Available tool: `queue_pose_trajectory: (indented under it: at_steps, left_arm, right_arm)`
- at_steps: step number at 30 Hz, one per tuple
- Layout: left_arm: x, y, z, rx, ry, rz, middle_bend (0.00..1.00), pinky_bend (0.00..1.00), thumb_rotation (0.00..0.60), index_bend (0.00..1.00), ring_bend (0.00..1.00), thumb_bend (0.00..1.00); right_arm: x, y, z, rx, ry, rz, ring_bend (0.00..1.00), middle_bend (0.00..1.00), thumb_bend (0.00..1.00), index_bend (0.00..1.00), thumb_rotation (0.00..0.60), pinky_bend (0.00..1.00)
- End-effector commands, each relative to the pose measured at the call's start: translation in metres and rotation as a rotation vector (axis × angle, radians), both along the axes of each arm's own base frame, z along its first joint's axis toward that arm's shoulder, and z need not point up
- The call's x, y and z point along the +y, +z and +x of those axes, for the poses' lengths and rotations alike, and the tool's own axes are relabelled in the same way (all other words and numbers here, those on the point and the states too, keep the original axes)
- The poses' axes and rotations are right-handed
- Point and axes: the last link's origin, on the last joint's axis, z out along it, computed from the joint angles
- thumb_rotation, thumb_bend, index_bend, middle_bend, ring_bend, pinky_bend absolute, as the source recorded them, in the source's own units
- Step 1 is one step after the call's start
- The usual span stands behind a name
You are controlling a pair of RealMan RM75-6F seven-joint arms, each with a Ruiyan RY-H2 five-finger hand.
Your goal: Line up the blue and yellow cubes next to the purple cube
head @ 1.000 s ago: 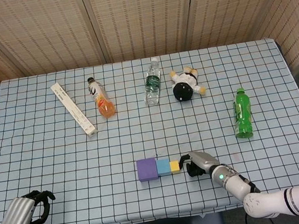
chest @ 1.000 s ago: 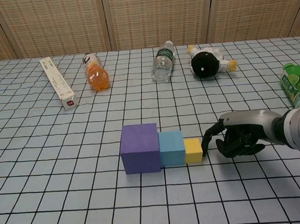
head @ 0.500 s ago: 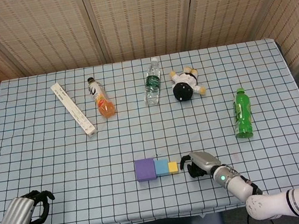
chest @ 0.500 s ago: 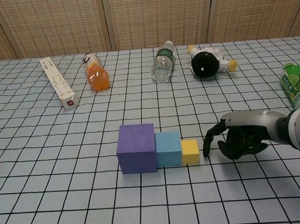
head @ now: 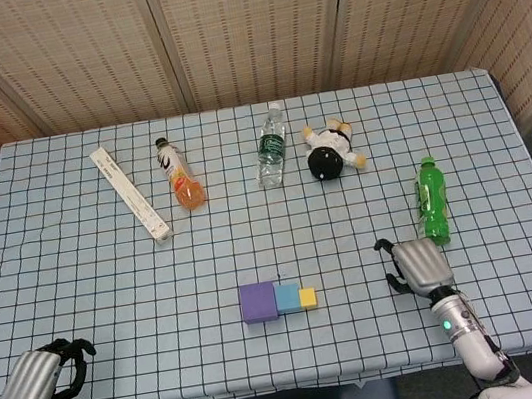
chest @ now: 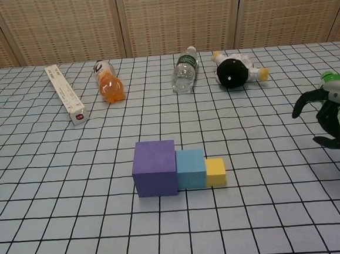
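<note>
The purple cube (head: pixel 259 302) (chest: pixel 154 169), blue cube (head: pixel 289 298) (chest: pixel 191 169) and small yellow cube (head: pixel 308 298) (chest: pixel 215 172) sit touching in a row near the table's front, purple leftmost. My right hand (head: pixel 414 265) (chest: pixel 329 115) hovers well to the right of the row, fingers spread with nothing in them. My left hand (head: pixel 41 377) rests at the front left corner, fingers curled in, holding nothing; the chest view does not show it.
A green bottle (head: pixel 429 201) (chest: pixel 335 94) lies just beyond the right hand. At the back lie a white box (head: pixel 130 194), an orange bottle (head: pixel 181 174), a clear water bottle (head: pixel 271 146) and a black-and-white plush toy (head: pixel 329 151).
My right hand drew away from the yellow cube, moving right and up toward the green bottle. The cube row slid slightly left between the earliest frames. The left hand has not moved.
</note>
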Motion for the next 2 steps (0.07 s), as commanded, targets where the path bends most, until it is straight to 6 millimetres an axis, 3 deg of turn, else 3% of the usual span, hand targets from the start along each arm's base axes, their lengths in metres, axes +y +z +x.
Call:
queue_pose_trajectory:
  at_steps: [1, 2]
  left_arm:
    - [-0.0001, -0.0009, 0.0003, 0.009, 0.0, 0.001, 0.61, 0.61, 0.6, 0.47, 0.46, 0.58]
    - [-0.0001, -0.0011, 0.0001, 0.011, 0.002, 0.001, 0.61, 0.61, 0.6, 0.47, 0.46, 0.57]
  right_arm:
    - [0.0329, 0.0165, -0.0354, 0.152, 0.043, -0.161, 0.26, 0.43, 0.22, 0.29, 0.6, 0.81]
    - [0.0345, 0.0174, -0.0383, 0.15, 0.045, -0.172, 0.25, 0.43, 0.21, 0.29, 0.6, 0.81]
